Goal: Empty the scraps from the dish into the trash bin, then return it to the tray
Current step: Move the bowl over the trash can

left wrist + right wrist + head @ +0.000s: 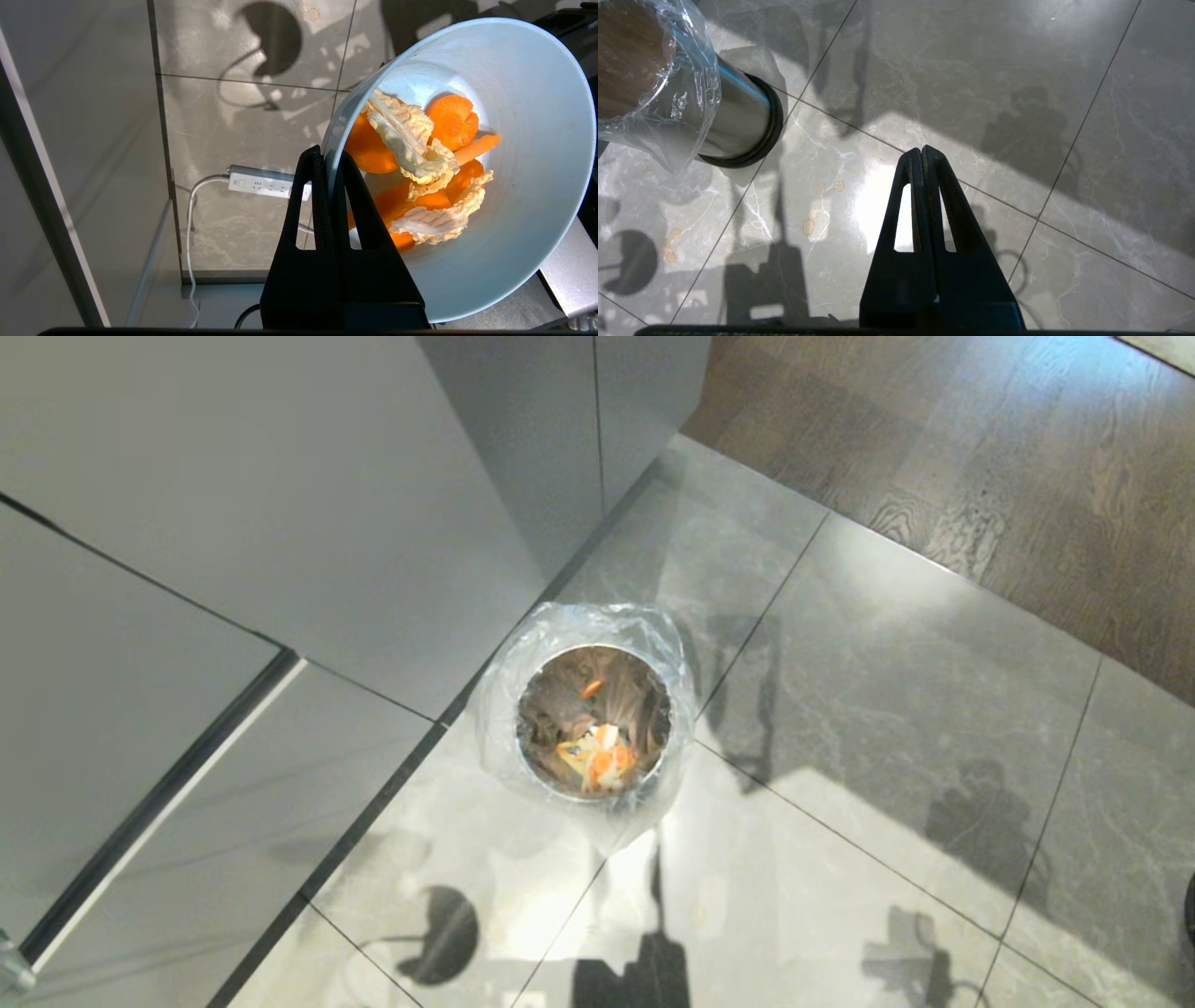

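Left wrist view: you see the left gripper [329, 163] pinched tight on the rim of the dish [528, 196], one finger outside the wall and one inside. The pale blue bowl is held roughly upright, its open mouth facing the camera. The scraps [420, 177], orange carrot slices tangled with crinkled pale yellow leaf pieces, lie heaped on the bottom, near the clamped rim. Below the bowl you can make out the grey tiled floor [224, 121], where a white power strip [264, 182] lies with its cable curling away.

Head view: you look straight down into the trash bin [590, 723], a steel cylinder whose clear bag [569, 621] is folded out over the rim. It stands on the tiles just beside the base of a grey cabinet [280, 495]. A few orange and pale bits already rest on its bottom. Neither arm nor the bowl appears here.

Right wrist view: you see the right gripper [922, 151] hanging idle above bare floor, its fingers pressed together and holding nothing; the bin with its black base ring stands well apart from it.
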